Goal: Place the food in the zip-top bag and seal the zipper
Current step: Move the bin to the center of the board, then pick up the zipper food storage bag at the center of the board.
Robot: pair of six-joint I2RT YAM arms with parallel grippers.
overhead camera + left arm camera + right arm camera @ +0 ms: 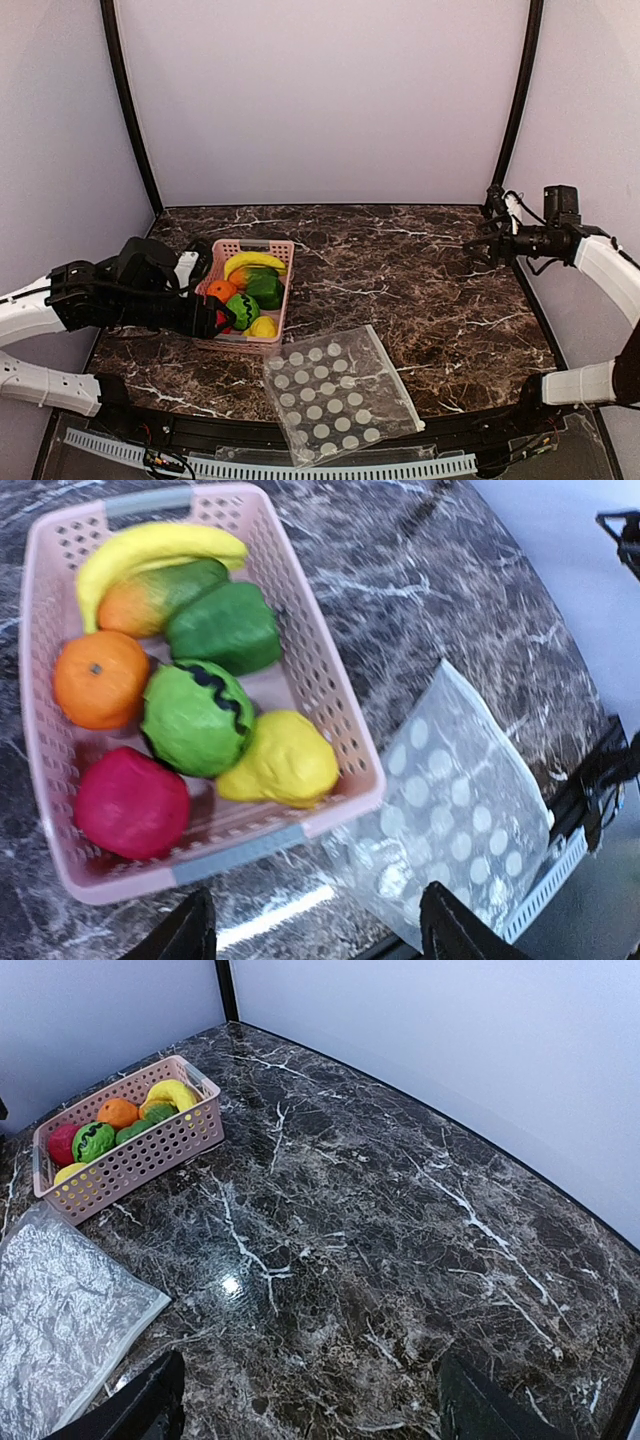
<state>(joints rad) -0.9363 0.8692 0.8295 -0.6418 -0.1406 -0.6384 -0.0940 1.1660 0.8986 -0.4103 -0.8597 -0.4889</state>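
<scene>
Seven pieces of food lie in one pink basket (322, 692): one banana (150, 550), one orange-and-green piece (150, 598), one dark green piece (225, 628), one orange (98, 678), one light green piece (195, 718) with a dark wavy stripe, one yellow lemon-like piece (288, 760) and one magenta-red piece (130, 802). One zip-top bag (335, 395) lies flat on the table (430, 290), just in front of the basket's near right corner and close to the near edge. It is nearly square and turned askew, its corners pointing roughly far, near, left and right; I cannot tell which edge carries the zipper. The basket's long axis runs from near to far, and the banana curves across its far end. The left arm reaches in low from the left, and the left gripper (318, 935) hangs over the basket's near end, fingers spread apart with nothing between them. The right arm is raised at the table's far right side, and the right gripper (310, 1415) points in toward the middle, fingers wide apart and empty.
</scene>
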